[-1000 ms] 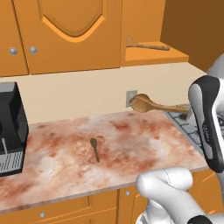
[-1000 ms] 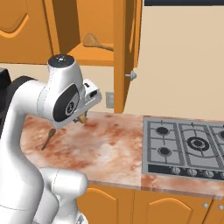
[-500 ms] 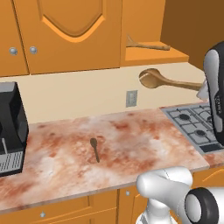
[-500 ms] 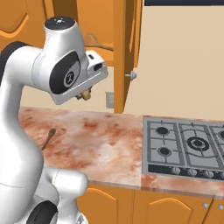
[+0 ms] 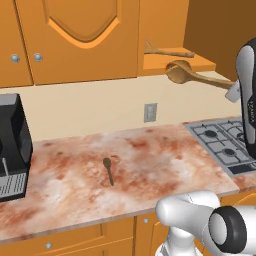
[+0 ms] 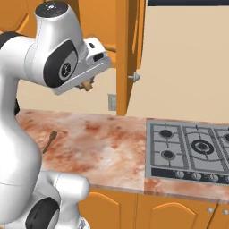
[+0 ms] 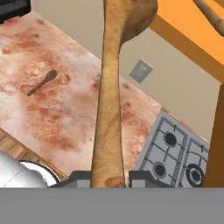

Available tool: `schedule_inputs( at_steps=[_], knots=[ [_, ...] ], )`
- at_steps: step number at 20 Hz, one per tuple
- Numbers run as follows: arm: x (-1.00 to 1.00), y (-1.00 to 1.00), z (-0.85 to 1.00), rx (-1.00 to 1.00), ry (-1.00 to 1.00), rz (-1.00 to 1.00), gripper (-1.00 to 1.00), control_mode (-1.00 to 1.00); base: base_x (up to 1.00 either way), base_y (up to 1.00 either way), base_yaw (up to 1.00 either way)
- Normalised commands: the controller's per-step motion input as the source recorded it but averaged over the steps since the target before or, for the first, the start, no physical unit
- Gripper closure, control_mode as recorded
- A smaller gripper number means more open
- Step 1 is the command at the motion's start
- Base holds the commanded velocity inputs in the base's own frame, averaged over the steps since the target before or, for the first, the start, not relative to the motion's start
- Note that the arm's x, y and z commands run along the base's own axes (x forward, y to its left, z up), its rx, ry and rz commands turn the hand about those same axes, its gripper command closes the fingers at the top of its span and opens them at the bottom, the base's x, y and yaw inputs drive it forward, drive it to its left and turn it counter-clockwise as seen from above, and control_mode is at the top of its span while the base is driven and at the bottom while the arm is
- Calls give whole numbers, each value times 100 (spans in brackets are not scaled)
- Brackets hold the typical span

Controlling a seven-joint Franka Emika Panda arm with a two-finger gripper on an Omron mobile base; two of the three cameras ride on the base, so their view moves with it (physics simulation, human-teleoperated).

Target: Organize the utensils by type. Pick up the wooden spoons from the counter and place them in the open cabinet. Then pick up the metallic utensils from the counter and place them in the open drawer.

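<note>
Hand view: wooden spoon (image 7: 109,109) handle clamped between the jaws, bowl far ahead beside cabinet (image 7: 188,35) shelf.

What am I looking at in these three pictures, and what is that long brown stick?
A white robot arm works in a simulated kitchen. Two pictures come from cameras behind the arm, left and right; the third looks along its gripper. The stick is a wooden spoon, gripped by its handle and lifted near the open cabinet, where another wooden spoon lies on the shelf. One small wooden spoon lies on the pink counter, with a black appliance at the left end and a stove at the right.
</note>
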Motion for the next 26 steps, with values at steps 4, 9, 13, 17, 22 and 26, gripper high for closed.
schedule_inputs(
  at_steps=[4, 9, 13, 17, 22, 26],
  knots=[
    [11, 0, 0, 0, -25, -6, 100, -100, 0, 0, 0],
    [40, 0, 13, 0, -23, -1, 100, -100, 0, 0, 0],
    [86, 0, 19, 0, -17, 0, 100, -100, 0, 0, 0],
    [91, 0, 21, -1, -17, 0, 100, -100, 0, 0, 0],
    [96, 0, 18, -1, -18, 2, 100, -100, 0, 0, 0],
    [95, 0, 20, 0, 0, 8, 100, -100, 0, 0, 0]
  ],
)
